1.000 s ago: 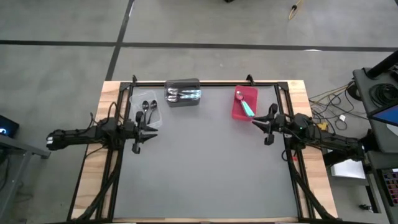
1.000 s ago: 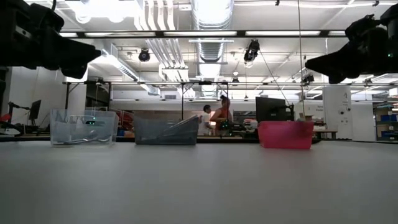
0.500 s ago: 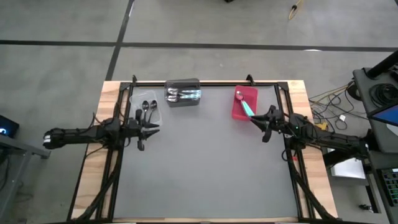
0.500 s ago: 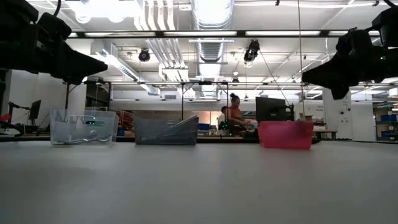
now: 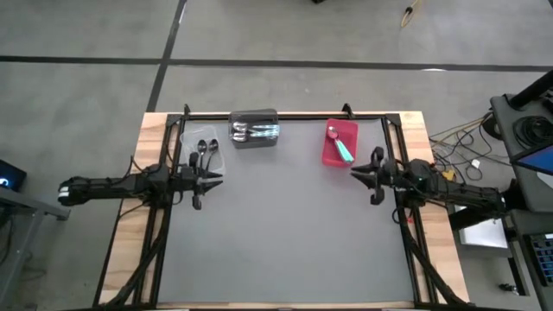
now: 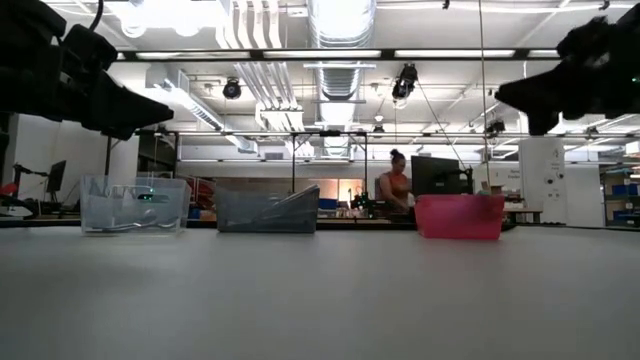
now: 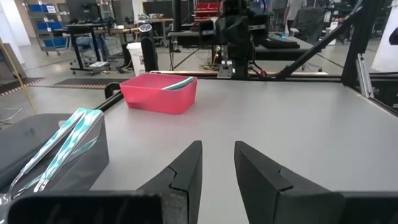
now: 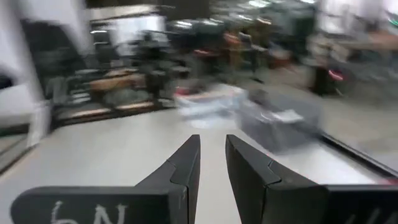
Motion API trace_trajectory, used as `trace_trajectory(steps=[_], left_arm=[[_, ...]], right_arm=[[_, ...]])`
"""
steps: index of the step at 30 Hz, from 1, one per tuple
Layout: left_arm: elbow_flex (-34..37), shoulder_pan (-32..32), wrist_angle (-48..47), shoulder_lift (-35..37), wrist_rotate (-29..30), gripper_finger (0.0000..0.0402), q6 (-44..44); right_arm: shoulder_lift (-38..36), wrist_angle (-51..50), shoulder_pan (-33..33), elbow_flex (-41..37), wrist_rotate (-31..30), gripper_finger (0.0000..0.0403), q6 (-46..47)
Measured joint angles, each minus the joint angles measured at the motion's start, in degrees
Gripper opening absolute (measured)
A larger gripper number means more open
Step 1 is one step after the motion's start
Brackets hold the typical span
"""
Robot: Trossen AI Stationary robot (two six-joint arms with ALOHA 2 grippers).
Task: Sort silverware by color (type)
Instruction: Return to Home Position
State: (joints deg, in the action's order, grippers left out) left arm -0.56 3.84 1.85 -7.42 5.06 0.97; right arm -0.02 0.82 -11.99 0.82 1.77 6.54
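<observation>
Silverware (image 5: 253, 131) in rear-edge bins (image 5: 256, 144); left end effector (image 5: 212, 180), right end effector (image 5: 356, 171) ajar at sides.

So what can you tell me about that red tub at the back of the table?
The red bin is a small, opaque rectangular tub that looks like plastic. It is open-topped and stands upright on the grey table at its far edge, toward the right arm's side. A teal-handled spoon lies inside, its handle leaning on the rim. Nothing else touches it.

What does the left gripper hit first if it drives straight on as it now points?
Bare grey tabletop lies ahead of the left gripper. Probably the right gripper, roughly facing it across the table, comes first; the red plastic bin sits off that line.
</observation>
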Motion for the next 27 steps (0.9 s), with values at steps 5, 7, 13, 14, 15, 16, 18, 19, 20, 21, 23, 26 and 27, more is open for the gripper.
trace_trajectory(steps=[5,7,13,14,15,16,18,19,20,21,23,26,27], left_arm=[[-0.08,0.00,0.05,-0.55,0.15,0.0076,0.02],[-0.35,0.00,-0.35,-0.99,0.18,0.0076,0.02],[-0.81,0.00,0.01,-1.28,0.20,0.0076,0.01],[-0.81,0.00,0.07,-1.30,0.20,0.0076,0.02],[-0.81,0.00,0.20,-1.44,0.20,0.0076,0.02],[-0.81,0.00,0.16,-1.57,0.20,0.0076,0.01],[-0.81,0.00,0.13,-1.68,0.17,0.0076,0.00],[-0.81,0.00,0.21,-1.72,0.17,0.0076,0.02],[-0.81,0.00,0.24,-1.83,0.17,0.0076,0.00],[-0.81,0.00,0.13,-1.92,0.14,0.0076,0.02],[-0.81,0.00,0.28,-2.04,0.10,0.0076,0.01],[-0.83,0.00,0.18,-2.10,0.07,0.0076,0.01],[-0.83,0.00,0.25,-2.12,0.07,0.0076,0.00]], right_arm=[[0.05,1.51,1.52,-0.20,5.50,0.0068,-7.65],[0.04,1.22,2.57,-0.20,2.31,0.0068,-15.93],[0.03,0.18,3.76,-0.20,1.74,0.0068,-30.43],[0.03,0.14,3.91,-0.20,1.68,0.0068,-29.31],[0.03,0.12,4.03,-0.20,1.61,0.0068,-27.97],[0.03,0.11,4.15,-0.20,1.51,0.0068,-26.78],[0.03,0.09,4.24,-0.20,1.46,0.0068,-25.55],[0.03,0.11,4.24,-0.20,1.50,0.0068,-25.01],[0.03,0.11,4.24,-0.20,1.50,0.0068,-23.73],[0.03,0.11,4.24,-0.20,1.49,0.0068,-22.20],[0.03,0.11,4.22,-0.22,1.48,0.0068,-19.36],[0.03,0.13,4.11,-0.22,1.50,0.0068,-16.26],[0.03,0.13,4.11,-0.22,1.52,0.0068,-15.56]])
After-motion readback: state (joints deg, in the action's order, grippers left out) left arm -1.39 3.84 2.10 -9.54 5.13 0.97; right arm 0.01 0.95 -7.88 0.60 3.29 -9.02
